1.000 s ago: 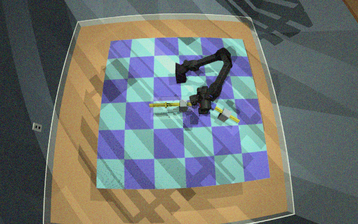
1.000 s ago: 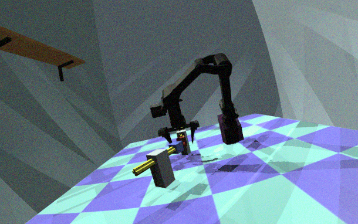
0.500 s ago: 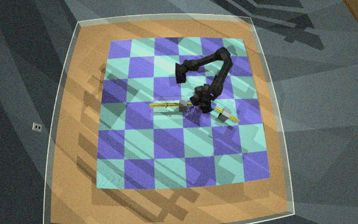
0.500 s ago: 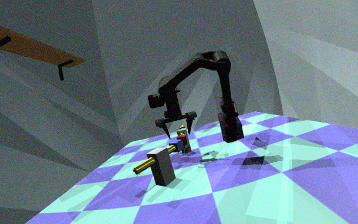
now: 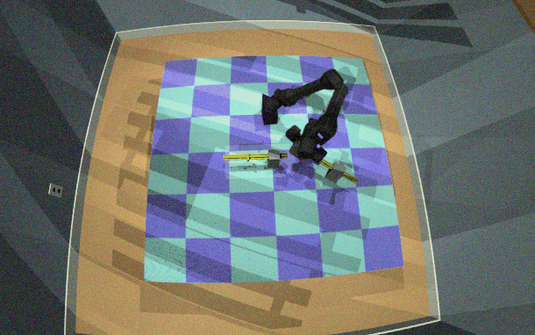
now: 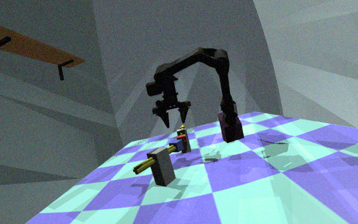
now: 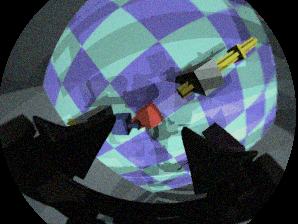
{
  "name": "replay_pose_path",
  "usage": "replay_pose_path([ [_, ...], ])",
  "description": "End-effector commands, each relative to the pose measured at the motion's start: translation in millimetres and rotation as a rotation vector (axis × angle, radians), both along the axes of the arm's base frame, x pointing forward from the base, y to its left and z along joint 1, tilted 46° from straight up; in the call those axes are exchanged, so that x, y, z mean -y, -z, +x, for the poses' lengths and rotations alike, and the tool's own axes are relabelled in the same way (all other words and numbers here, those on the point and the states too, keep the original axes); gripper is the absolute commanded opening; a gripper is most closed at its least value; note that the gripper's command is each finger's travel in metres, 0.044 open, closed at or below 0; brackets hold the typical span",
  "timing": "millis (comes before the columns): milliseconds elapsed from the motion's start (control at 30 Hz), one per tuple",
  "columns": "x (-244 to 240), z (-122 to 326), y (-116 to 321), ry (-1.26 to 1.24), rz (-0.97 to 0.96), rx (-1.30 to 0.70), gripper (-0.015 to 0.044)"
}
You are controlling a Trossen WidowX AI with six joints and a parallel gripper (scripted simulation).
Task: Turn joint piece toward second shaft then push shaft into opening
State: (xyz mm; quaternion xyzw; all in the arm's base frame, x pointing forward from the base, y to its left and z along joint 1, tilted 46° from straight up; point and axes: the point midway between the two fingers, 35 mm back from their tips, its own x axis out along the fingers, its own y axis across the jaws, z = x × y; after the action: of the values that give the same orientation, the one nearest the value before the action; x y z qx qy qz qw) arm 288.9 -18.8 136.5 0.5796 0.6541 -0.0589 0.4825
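The red joint piece (image 6: 181, 137) (image 7: 149, 116) sits on the blue hinge part (image 6: 176, 145) (image 7: 122, 124) at the end of the fixed yellow shaft (image 5: 351, 178) (image 6: 144, 166). That shaft runs through a grey block (image 5: 335, 172) (image 6: 164, 167). The second yellow shaft (image 5: 237, 157) (image 7: 227, 61), with a collar, runs through another grey block (image 5: 275, 158) (image 7: 210, 77). In the wrist view its near end is apart from the red piece. Whether the opening points exactly along it cannot be told. My gripper (image 6: 176, 125) (image 7: 149, 124) is open and empty above the joint piece, touching nothing visible.
The arm's base (image 5: 269, 110) (image 6: 230, 129) stands on the checkered mat (image 5: 210, 259) (image 6: 243, 202), behind the two blocks in the top view. The arm arches over beside them. An orange shelf (image 6: 35, 47) hangs on the wall, far from the arm.
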Motion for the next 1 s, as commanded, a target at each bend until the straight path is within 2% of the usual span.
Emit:
replay_pose_path([
  [0, 12, -3, -11, -0.105, -0.031, 0.109, 0.044],
  [333, 34, -13, -37, -0.325, -0.092, 0.338, 0.044],
  [667, 35, -12, -37, -0.31, -0.085, 0.325, 0.044],
  [967, 73, -2, 14, -0.139, -0.061, 0.138, 0.0204],
])
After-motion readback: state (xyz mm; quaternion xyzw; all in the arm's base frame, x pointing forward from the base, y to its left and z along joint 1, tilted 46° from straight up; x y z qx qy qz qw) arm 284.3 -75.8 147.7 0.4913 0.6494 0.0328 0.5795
